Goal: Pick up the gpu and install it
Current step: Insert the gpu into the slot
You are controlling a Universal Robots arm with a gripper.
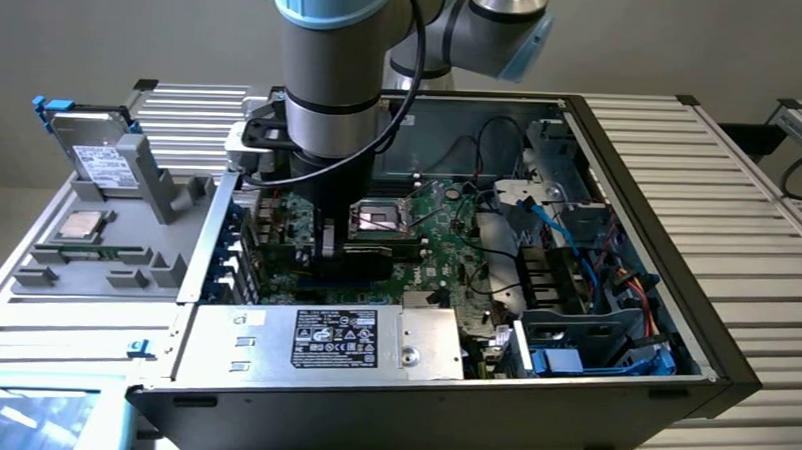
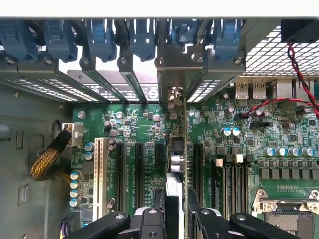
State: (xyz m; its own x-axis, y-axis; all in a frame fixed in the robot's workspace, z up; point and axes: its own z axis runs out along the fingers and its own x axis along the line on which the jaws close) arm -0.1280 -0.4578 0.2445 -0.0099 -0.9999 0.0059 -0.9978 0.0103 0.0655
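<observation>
We see the arm reaching straight down into the open computer case (image 1: 718,326), with the gripper (image 1: 328,244) lowered among the expansion slots over the motherboard (image 1: 435,236). In the wrist view the gripper (image 2: 177,209) has its two black fingers (image 2: 199,219) closed on the gpu (image 2: 185,149), which we see edge-on: a thin green card standing upright on the board, running from between the fingers up to the rear wall of the case. Its silver metal end bracket (image 2: 174,79) sits against the row of rear slot openings, in line with the neighbouring slot covers (image 2: 124,74) and just below the blue retention clips (image 2: 142,37). The card's lower edge meets the motherboard (image 2: 279,129) between two long black expansion slots (image 2: 139,167); we cannot tell whether it is fully seated in its connector.

In the exterior view the gpu itself is partly visible as a dark block at the gripper's fingertips. The silver power supply (image 1: 330,338) lies at the near edge of the case, the CPU socket (image 1: 378,217) sits just to the exterior view's right of the gripper, and blue cables (image 1: 561,231) run along the drive bays further right. On the exterior view's left, a grey parts tray (image 1: 106,265) holds a hard drive (image 1: 103,160) standing on edge and a processor (image 1: 81,229) lying flat
</observation>
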